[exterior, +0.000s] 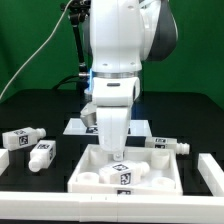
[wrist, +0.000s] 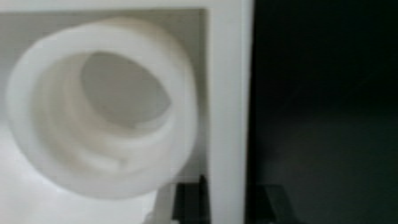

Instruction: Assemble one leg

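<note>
The end effector (exterior: 118,154) hangs low over the white square tray piece (exterior: 92,172). Its fingers straddle the tray's far wall, behind a leg (exterior: 123,176) that sits at the tray's near side, tag showing (clenched or released, I cannot tell). The wrist view shows one round socket (wrist: 103,100), close and blurred, beside the black surface (wrist: 329,100). Spare legs lie at the exterior view's left (exterior: 22,137) and right (exterior: 166,145).

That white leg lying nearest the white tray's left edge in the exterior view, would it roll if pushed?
The leg lies on its side and looks boxy with flat faces, so a sideways push would probably not roll it. It looks like rigid moulded plastic, likely stiff and light. Its smooth surface may slip when gripped.
</note>
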Robot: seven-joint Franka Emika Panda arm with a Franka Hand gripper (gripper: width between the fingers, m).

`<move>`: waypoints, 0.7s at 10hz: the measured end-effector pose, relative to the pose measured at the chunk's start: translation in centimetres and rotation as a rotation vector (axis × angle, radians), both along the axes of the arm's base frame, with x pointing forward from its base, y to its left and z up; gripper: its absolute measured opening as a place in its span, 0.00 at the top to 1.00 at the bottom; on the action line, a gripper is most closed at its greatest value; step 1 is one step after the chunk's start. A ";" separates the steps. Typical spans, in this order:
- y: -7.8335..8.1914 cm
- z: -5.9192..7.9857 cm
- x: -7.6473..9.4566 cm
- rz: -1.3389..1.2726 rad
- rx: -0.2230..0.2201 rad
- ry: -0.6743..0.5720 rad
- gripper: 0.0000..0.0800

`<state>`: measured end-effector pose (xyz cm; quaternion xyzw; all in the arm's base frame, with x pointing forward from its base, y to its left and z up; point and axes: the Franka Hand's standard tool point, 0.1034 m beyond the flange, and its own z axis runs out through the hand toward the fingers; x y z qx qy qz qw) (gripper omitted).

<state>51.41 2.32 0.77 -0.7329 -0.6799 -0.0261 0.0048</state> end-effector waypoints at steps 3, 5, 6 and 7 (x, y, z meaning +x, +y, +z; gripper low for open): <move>2.6 0.0 0.4 0.063 0.008 -0.005 0.93; 4.2 0.0 0.8 0.100 0.005 -0.010 0.93; 4.2 0.0 0.7 0.072 0.003 -0.004 0.93; 4.3 0.1 0.7 0.053 0.001 -0.001 0.93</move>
